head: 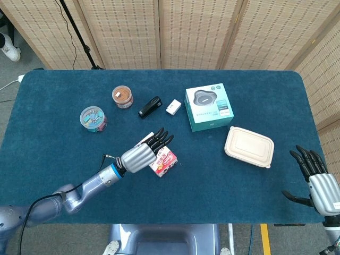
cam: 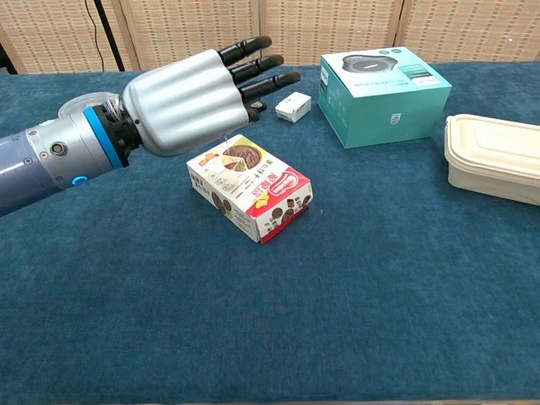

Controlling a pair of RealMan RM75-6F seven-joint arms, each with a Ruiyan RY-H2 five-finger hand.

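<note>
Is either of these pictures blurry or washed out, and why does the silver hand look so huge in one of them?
Head view: evenly lit, sharp, soft shadows only; the left hand looks modest above the snack box, and the right hand is cut off at the corner. Chest view: that left hand sits close to the lens, so it looms large, with mild sheen on its shell; the teal box shows faint glare.

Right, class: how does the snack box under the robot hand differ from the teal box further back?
The snack box is white and red with food pictures; the teal box is teal with a dark round device printed on top. The snack box looks lower and lies askew; the teal box looks taller. The left robot hand hovers over the snack box only. Both rest closed on the table.
</note>
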